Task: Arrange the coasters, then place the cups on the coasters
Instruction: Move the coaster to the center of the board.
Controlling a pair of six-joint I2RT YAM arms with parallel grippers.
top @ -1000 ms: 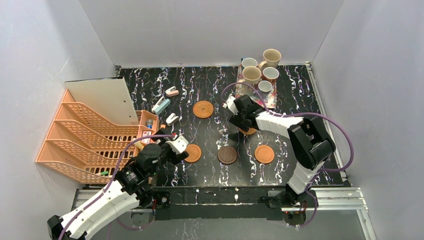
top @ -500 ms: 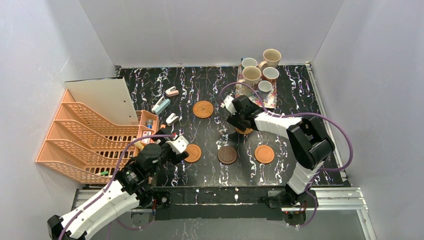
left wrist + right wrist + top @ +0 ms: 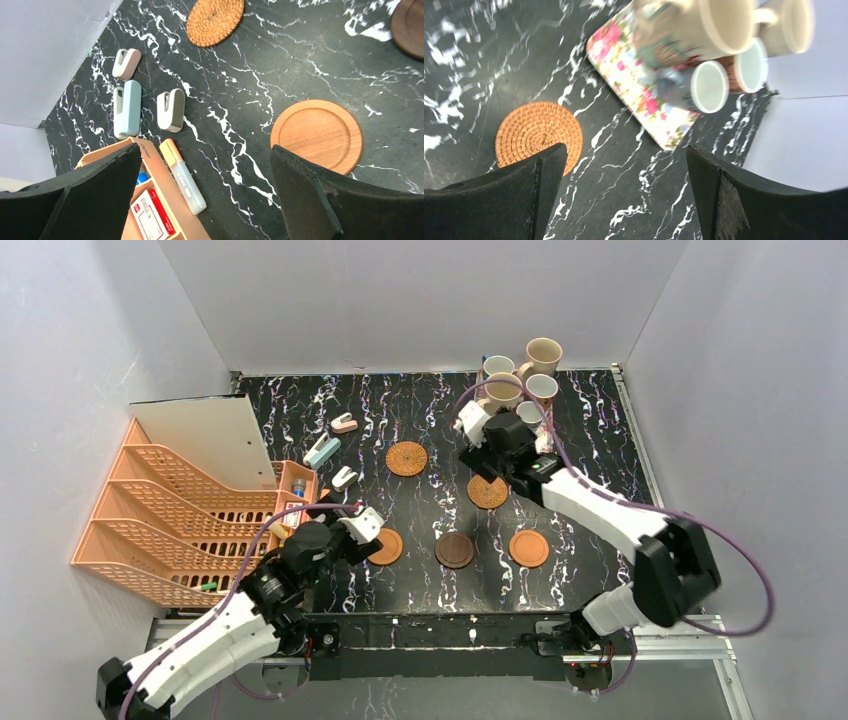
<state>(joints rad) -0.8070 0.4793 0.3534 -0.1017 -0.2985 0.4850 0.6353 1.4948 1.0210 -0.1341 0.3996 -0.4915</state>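
Note:
Five coasters lie on the black marbled table: woven ones [image 3: 406,458] [image 3: 487,491], and a front row of smooth orange-brown [image 3: 385,546], dark brown [image 3: 455,550] and smooth orange-brown [image 3: 528,548]. The cups [image 3: 503,390] stand bunched on the floral tray [image 3: 644,85] at the back right. My right gripper [image 3: 508,438] [image 3: 626,195] hangs open and empty between the woven coaster [image 3: 539,137] and the tray, the cups [image 3: 709,86] just ahead. My left gripper [image 3: 362,525] [image 3: 207,200] is open and empty, its right finger over the edge of the smooth coaster [image 3: 316,135].
An orange file rack [image 3: 170,520] and a white board [image 3: 205,440] fill the left side. Three small staplers [image 3: 126,107] [image 3: 170,110] [image 3: 126,63], a highlighter [image 3: 182,176] and an orange stationery box [image 3: 150,200] lie near my left gripper.
My right arm has pulled back from the woven coaster, leaving it bare on the table, and swung toward the tray of cups. My left gripper has edged slightly right.

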